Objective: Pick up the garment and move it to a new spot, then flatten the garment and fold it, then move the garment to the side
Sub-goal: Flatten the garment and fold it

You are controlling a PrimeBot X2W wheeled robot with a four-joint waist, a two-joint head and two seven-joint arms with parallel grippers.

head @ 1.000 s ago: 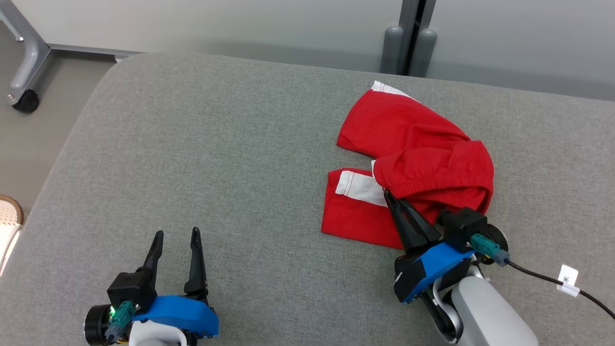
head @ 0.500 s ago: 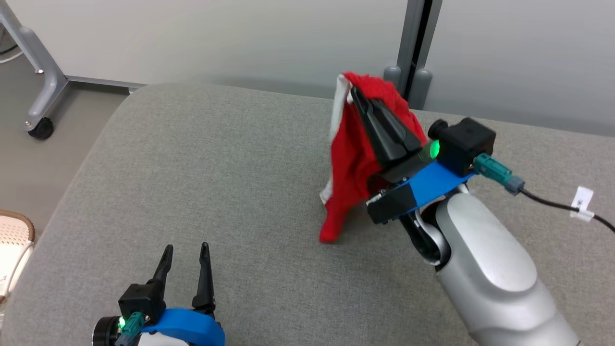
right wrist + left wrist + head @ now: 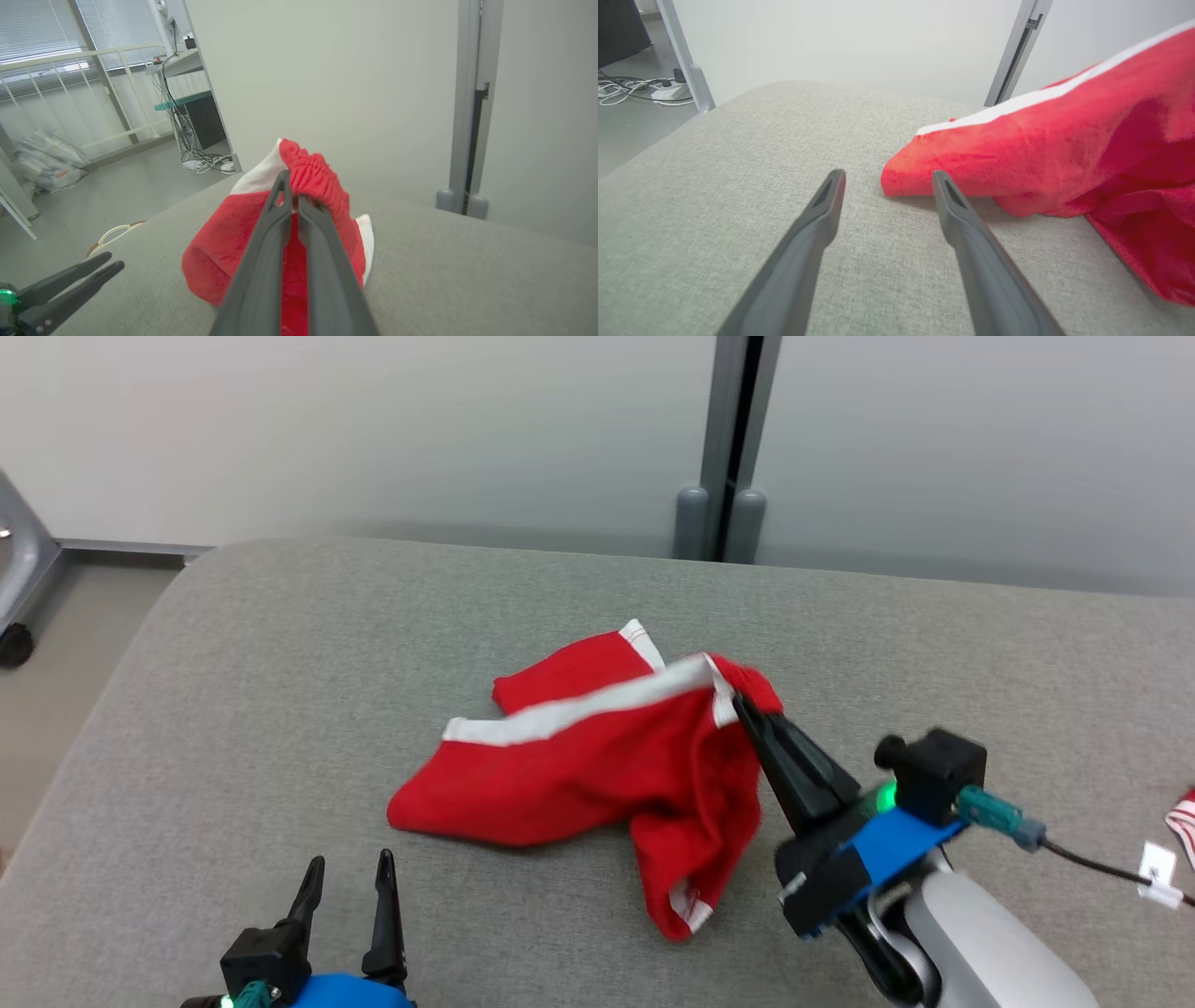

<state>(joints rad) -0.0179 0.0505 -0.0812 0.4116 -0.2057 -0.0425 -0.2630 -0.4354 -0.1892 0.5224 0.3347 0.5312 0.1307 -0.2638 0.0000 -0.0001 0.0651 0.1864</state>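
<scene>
The right gripper (image 3: 742, 705), jaws closed, is pinching the waistband of the red, white-trimmed cloth shorts (image 3: 579, 756) and lifting that edge, probably to relocate them. The rest is lying on the grey fabric cushion (image 3: 280, 663). The left gripper (image 3: 350, 861) is hovering nearby, spread and empty.

We see each gripper as two long, dark, tapering fingers: the right gripper (image 3: 742, 709) toward four o'clock of the head view, the left gripper (image 3: 350, 861) at seven o'clock. The right one sits on a bright blue bracket (image 3: 901, 840) bearing a black boxy camera block (image 3: 938, 770), a glowing green light (image 3: 882, 795) and a teal connector (image 3: 990, 810), whose thin black cable (image 3: 1083, 860) with a white tag (image 3: 1158, 877) leads toward three o'clock. Behind it at five o'clock we see a smooth silver-white forearm (image 3: 980, 943).
</scene>
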